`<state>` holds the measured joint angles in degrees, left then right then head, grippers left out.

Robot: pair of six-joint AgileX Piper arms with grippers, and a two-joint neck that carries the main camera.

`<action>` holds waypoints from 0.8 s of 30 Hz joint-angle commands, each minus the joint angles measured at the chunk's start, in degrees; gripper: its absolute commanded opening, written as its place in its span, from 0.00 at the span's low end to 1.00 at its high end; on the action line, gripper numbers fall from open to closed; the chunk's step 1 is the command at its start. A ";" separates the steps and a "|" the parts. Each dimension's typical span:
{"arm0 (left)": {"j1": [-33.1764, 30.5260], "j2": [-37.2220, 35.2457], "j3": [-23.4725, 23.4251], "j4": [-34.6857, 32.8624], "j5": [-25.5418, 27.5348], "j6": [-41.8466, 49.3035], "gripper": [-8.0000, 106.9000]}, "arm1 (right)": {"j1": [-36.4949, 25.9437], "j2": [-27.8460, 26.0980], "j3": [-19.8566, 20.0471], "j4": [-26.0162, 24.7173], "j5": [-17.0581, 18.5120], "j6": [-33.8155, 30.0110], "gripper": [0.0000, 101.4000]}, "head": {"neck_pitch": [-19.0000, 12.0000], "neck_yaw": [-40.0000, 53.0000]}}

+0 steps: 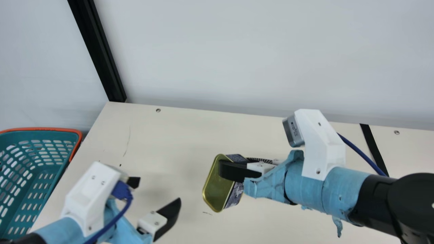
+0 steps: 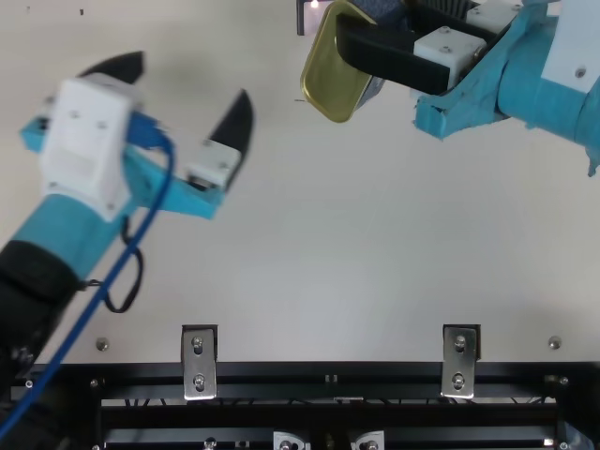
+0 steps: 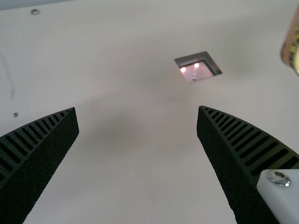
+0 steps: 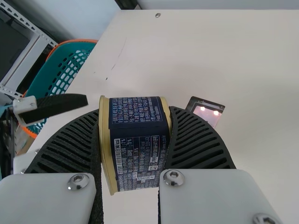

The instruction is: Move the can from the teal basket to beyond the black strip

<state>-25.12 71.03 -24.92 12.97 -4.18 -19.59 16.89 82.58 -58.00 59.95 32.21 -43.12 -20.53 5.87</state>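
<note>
The can point(image 1: 218, 184), dark blue with gold ends, is tilted above the table, and my right gripper point(image 1: 234, 164) is shut on its sides. In the right wrist view, the can point(image 4: 138, 154) sits between the ribbed fingers of my right gripper point(image 4: 135, 111). Left of it, my left gripper point(image 1: 155, 195) stands open over the table; in the left wrist view, nothing is between the fingers of my left gripper point(image 3: 138, 111). The teal basket point(image 1: 51, 149) with its orange rim is at the main view's far left. The black strip point(image 1: 373, 145) runs across the table behind my right arm.
A small shiny square plate point(image 4: 205, 112) lies on the cream table point(image 1: 176, 135) near the can. A black post point(image 1: 98, 51) rises at the back left corner. A metal frame point(image 2: 328, 384) edges the table's near side.
</note>
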 commanded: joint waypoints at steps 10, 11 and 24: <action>2.34 -0.83 0.27 -0.84 -0.38 1.38 0.85 | 0.30 -0.13 -0.38 -0.91 0.00 1.17 0.00 | -0.51 -0.11; 2.34 -0.83 0.27 -0.84 -0.38 1.38 0.85 | 0.38 -0.17 -0.40 -1.14 -0.16 1.37 0.00 | -0.51 -0.11; 2.34 -0.83 0.27 -0.84 -0.38 1.38 0.85 | 0.50 -0.17 -0.41 -3.13 -0.75 2.45 0.00 | -0.51 -0.11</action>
<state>-22.78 70.20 -24.65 12.12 -4.56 -18.22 17.38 82.42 -58.41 56.82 31.46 -40.67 -20.53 5.87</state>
